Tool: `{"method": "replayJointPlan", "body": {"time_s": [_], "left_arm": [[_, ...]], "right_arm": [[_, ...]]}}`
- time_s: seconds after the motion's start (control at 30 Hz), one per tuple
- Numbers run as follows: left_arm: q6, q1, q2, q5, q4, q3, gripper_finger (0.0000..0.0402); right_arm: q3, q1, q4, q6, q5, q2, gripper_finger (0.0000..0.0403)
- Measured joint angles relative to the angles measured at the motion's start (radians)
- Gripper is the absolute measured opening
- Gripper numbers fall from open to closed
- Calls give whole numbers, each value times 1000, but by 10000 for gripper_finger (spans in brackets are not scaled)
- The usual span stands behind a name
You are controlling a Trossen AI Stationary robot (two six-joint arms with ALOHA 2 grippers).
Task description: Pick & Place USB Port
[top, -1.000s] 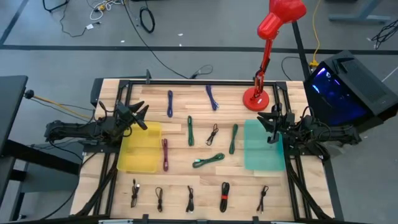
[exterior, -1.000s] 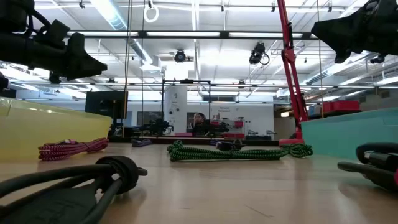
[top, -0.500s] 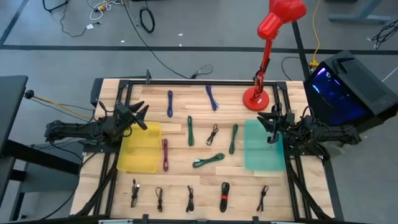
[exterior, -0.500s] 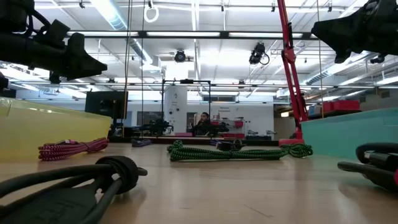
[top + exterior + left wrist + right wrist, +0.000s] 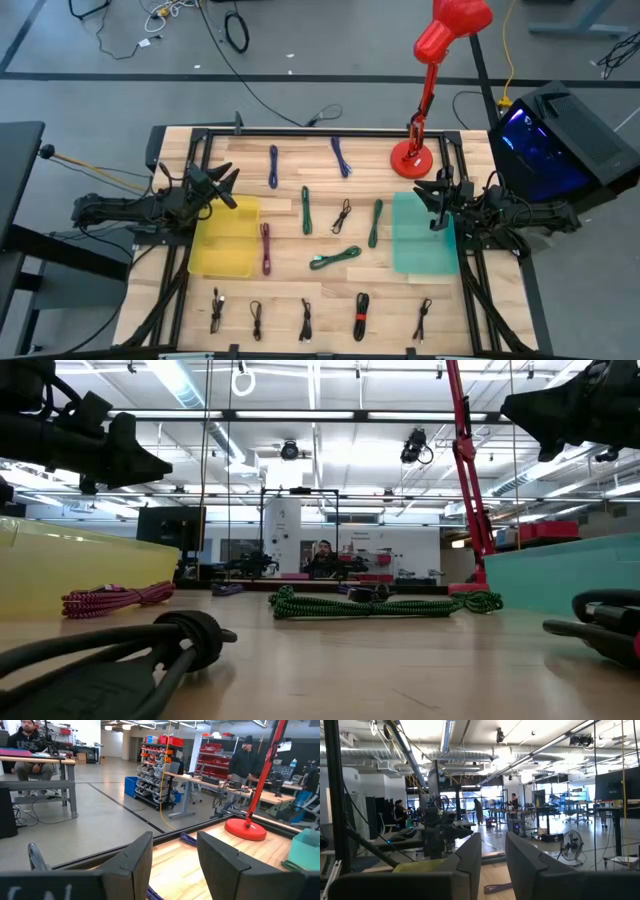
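Observation:
Several bundled cables lie flat on the wooden table: blue ones (image 5: 273, 166) near the far edge, green ones (image 5: 335, 258) in the middle, a magenta one (image 5: 266, 248) beside the yellow bin (image 5: 225, 238), and black ones (image 5: 361, 315) along the near edge. A teal bin (image 5: 422, 233) sits at the right. My left gripper (image 5: 228, 187) hovers open above the yellow bin's far corner; in its wrist view (image 5: 174, 852) the fingers stand apart, holding nothing. My right gripper (image 5: 432, 197) hovers open above the teal bin's far end, empty in its wrist view (image 5: 493, 851).
A red desk lamp (image 5: 412, 156) stands at the far right corner of the table. A black frame (image 5: 320, 131) runs round the table. People sit and stand in the room beyond (image 5: 31, 750). Bare wood lies between the cable rows.

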Motion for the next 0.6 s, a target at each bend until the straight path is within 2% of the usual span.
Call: {"method": "replayJointPlan", "body": {"time_s": [0.4,0.6], "left_arm": [[-219,2,0,2,21,0,161],[-77,2,31,190,51,79,161]], "right_arm": [[0,0,0,0,0,0,91],[0,0,9,-34,0,0,91]]}}
